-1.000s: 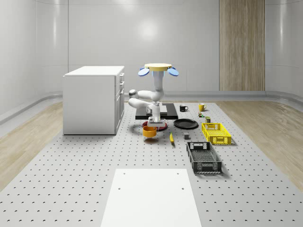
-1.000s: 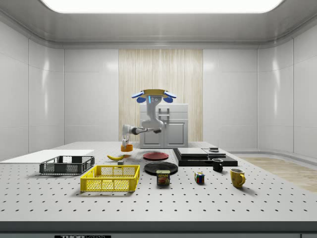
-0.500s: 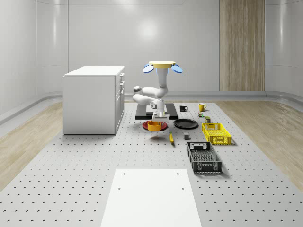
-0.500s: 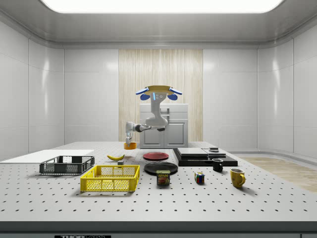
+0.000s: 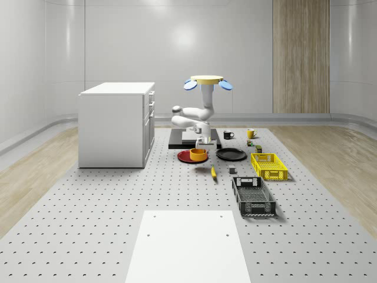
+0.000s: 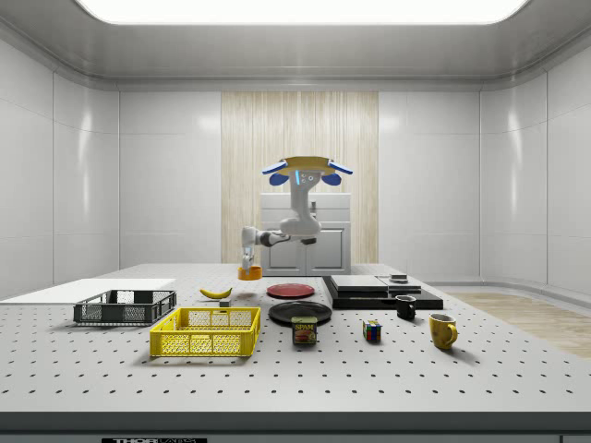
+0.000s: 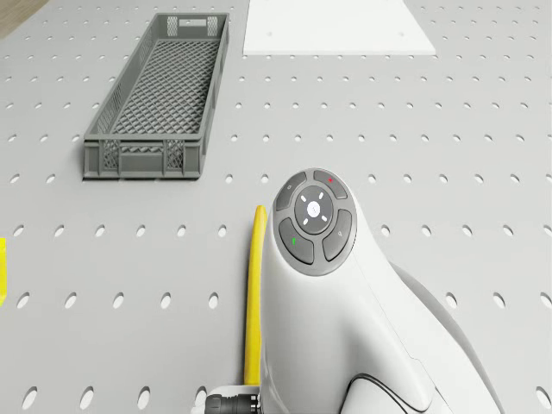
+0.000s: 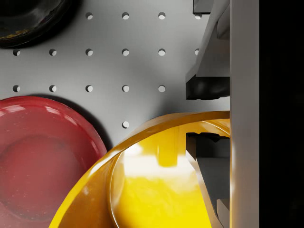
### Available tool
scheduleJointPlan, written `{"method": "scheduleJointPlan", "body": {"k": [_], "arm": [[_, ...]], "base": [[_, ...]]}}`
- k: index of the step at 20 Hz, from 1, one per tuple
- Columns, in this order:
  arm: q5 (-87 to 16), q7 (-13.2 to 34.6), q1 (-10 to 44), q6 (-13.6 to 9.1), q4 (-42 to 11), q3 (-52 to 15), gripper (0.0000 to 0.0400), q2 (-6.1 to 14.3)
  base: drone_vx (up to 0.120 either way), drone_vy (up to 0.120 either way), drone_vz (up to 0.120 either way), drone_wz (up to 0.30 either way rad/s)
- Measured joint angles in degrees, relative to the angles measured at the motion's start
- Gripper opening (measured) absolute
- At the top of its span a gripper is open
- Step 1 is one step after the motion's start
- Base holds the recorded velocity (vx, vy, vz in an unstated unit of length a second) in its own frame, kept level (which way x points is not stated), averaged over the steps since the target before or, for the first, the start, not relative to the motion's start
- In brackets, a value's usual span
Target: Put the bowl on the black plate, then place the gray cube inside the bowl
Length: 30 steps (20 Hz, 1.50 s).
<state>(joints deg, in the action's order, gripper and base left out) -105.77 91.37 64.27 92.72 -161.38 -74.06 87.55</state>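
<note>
Here the robot arm's gripper clamps the bowl above the table beside the red plate.

Legible text is appearing in the side view on two items: the can standing on the surface in front of the black plate is showing a label that appears to be reading "SPAM". A dark strip at the near edge of the surface is carrying lettering that appears to be reading "THORLABS". The round button pad on the arm in the drone view is showing small symbols, none readable as text.
</note>
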Motion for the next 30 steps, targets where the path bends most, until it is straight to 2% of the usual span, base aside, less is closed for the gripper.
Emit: {"method": "scheduleJointPlan", "body": {"k": [30], "arm": [[0.41, 0.21, 0.28, 0.89, 0.05, -0.12, 0.0100, 0.95]], "base": [[-0.120, 0.120, 0.000, 0.000]]}}
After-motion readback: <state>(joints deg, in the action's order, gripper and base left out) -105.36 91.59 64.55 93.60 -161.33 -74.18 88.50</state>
